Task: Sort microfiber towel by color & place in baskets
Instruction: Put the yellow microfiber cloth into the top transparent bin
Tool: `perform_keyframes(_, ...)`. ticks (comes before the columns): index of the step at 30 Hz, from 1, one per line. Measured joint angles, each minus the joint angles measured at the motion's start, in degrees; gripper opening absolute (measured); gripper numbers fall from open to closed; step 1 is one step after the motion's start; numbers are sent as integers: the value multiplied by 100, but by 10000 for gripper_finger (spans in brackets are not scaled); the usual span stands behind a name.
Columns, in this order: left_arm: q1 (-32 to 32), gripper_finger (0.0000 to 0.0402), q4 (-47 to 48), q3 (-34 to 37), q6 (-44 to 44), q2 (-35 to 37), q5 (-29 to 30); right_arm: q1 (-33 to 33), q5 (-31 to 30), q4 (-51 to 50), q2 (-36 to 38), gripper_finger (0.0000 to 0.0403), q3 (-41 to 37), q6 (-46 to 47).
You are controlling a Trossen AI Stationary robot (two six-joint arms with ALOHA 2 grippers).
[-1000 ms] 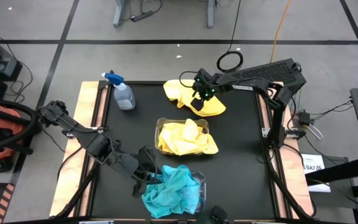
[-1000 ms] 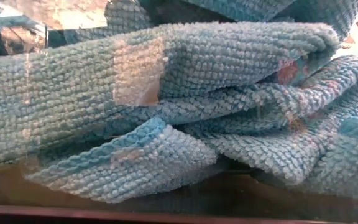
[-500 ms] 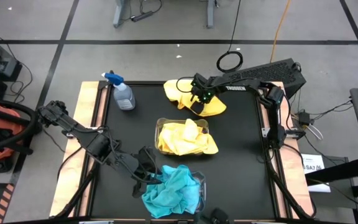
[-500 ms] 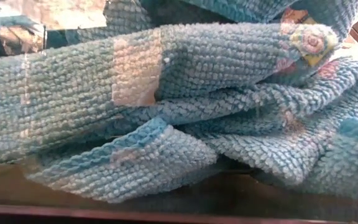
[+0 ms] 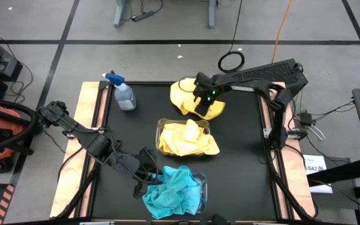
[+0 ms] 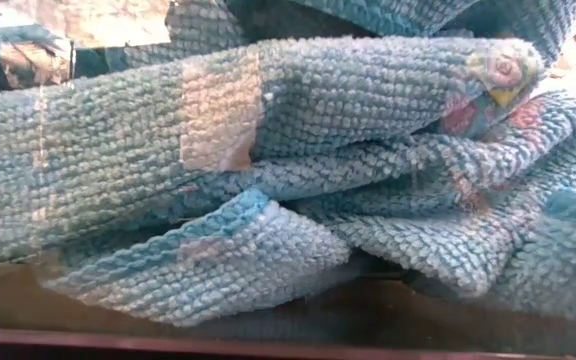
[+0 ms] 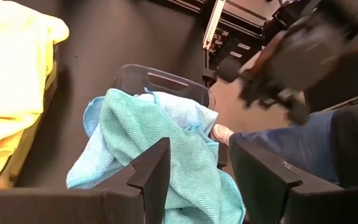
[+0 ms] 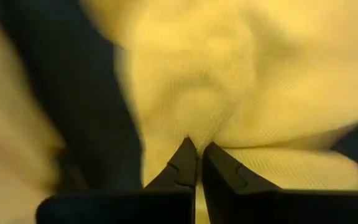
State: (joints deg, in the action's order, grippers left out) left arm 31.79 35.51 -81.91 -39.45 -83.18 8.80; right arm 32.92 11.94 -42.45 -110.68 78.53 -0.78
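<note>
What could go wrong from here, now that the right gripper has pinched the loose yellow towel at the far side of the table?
The right gripper is shut on a small fold of the yellow towel, so the cloth may slip free when lifted. The yellow basket already overflows, with a towel draped over its rim, so another could slide off. The left gripper waits by the teal towels.

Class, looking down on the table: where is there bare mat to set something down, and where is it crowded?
Bare mat lies between the spray bottle and the yellow-towel basket, and along the mat's right side. The middle column is crowded: loose yellow towel, then both baskets.
</note>
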Motion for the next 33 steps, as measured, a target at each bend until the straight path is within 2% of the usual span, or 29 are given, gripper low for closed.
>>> perform_keyframes(9, -42, 173, 25, 0, 130, -2, 2, -535, 58, -283, 1987, 1, 414, -441)
perform_keyframes(16, -70, 173, 61, 0, 102, -2, 2, -1377, 69, -359, 3534, 1, 445, -957)
perform_keyframes(19, -70, 173, 61, 0, 97, -2, 2, -1647, 422, -370, 4082, 0, 451, -955)
perform_keyframes(26, -70, 173, 59, 0, 93, -2, 28, -2204, 1321, -424, 4647, 0, 451, -370)
perform_keyframes(33, -70, 173, 57, 0, 78, -4, 35, -2817, 1835, -322, 4502, 0, 449, -89)
